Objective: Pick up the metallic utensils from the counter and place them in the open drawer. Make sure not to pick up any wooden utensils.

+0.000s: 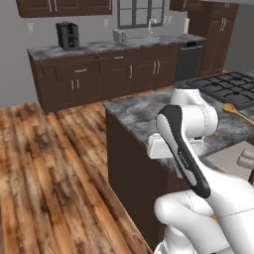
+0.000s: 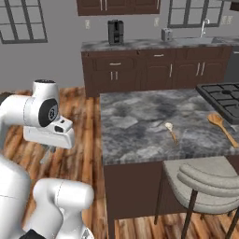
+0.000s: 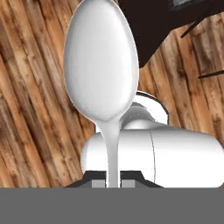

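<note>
Over plank floor beside the marbled surface (image 2: 140,121), the jaws are clamped on a silver spoon (image 3: 101,65), its handle running straight out from the gripper (image 3: 113,183), bowl outermost.

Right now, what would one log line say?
held: silver spoon in shut jaws | where: over wooden floor, beside counter | on counter: wooden spoon, small pale spoon

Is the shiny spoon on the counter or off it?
Off. The spoon is pinched by its handle between the fingers, above the wooden floor.
</note>
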